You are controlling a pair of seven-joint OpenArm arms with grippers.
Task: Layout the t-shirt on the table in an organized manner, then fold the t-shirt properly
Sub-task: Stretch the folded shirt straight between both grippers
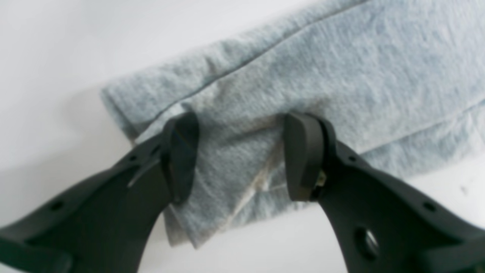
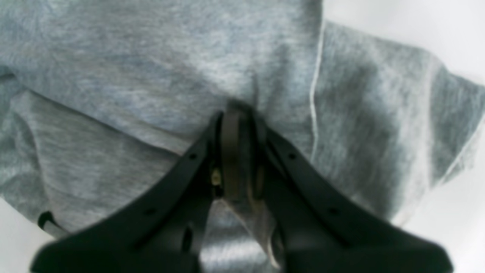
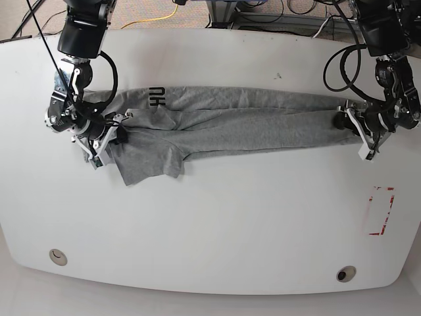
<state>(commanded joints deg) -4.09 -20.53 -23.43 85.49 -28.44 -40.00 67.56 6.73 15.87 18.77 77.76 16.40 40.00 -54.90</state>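
**Grey shirt stretched long between two hands**

Over at the left edge of the base view, the right hand is pressed together on a bunch of the t-shirt; the right wrist view shows its fingers closed tight with grey cloth pinched between them and a fold of fabric hanging under the tips. Beside that hand, a sleeve flap spreads down toward the lower left of the garment, and dark block lettering sits on the cloth just up and to the right of the hand.

Across at the right edge of the base view, the left hand sits at the far end of the shirt. The left wrist view shows it spread, its two fingers wide apart and straddling a folded corner of the cloth, with a hem seam running diagonally above them.

Between the two hands the shirt lies as a long, narrow, wrinkled band across the upper middle of the white bench. At the lower right of the base view there is a red-taped rectangle, well apart from the shirt, and two round grommet holes sit near the bottom edge.
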